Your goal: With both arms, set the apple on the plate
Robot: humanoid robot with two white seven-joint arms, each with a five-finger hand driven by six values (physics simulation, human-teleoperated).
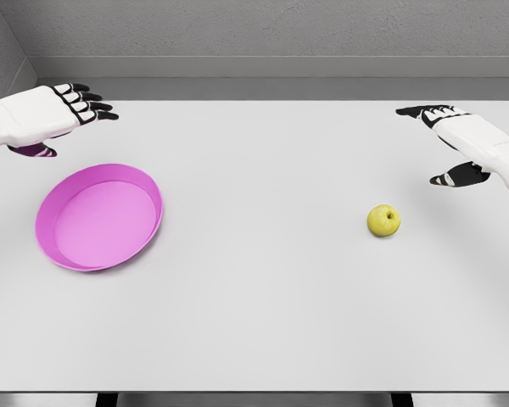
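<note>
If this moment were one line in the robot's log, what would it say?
stage: before grasp | apple: on table, right side | plate: empty, left side | left hand: open, above plate | right hand: open, near apple

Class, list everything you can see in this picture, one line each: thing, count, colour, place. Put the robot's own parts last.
plate: one, pink, left side of the table, nothing on it.
apple: one, yellow-green, right side of the table, far from the plate.
table: one, white, fills most of the view.
left robot hand: one, white with black fingertips, upper left, behind the plate, fingers spread, holding nothing.
right robot hand: one, white with black fingertips, upper right, behind and to the right of the apple, fingers spread, holding nothing.
</note>
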